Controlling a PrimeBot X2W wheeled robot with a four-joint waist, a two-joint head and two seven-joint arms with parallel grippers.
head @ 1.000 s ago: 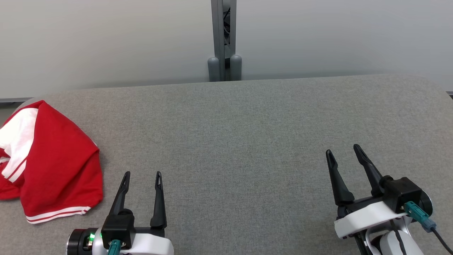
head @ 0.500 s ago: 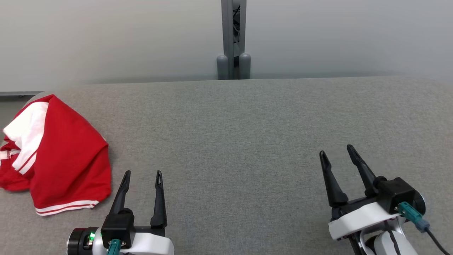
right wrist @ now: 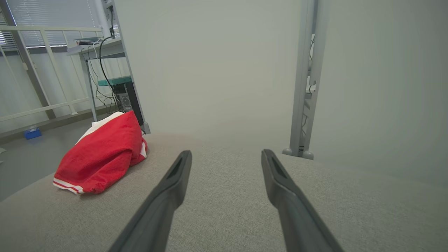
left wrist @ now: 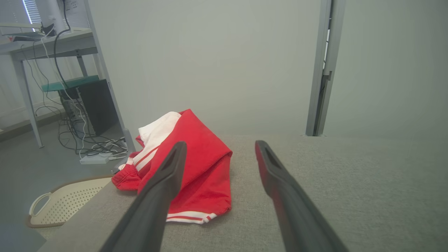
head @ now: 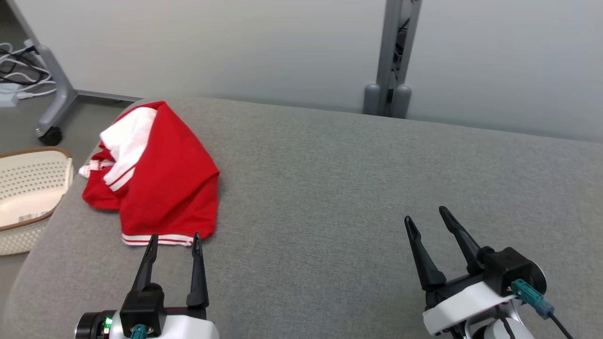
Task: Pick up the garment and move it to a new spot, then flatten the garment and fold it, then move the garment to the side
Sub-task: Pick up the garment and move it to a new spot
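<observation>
a red jersey garment lies crumpled in a soft, roughly triangular heap on the far left part of the desk, close to its rounded left corner. a white panel shows along its upper fold, and its near hem is a white band crossed by thin red stripes. the desk is covered in coarse grey woven fabric with a felt-like grain, and its edges curve down.

the left hand has its two long, tapering black fingers spread apart, with nothing between them. their tips point at the striped hem and are in the air, short of it; they do not touch the cloth. the right hand is well apart from the garment, over the bare right side of the desk. its fingers are also spread and hold nothing, and they angle slightly leftward.

a cream perforated plastic basket with a brown rim sits on the floor beside the desk's left end. behind the desk stand a smooth pale partition and a grey metal post.
</observation>
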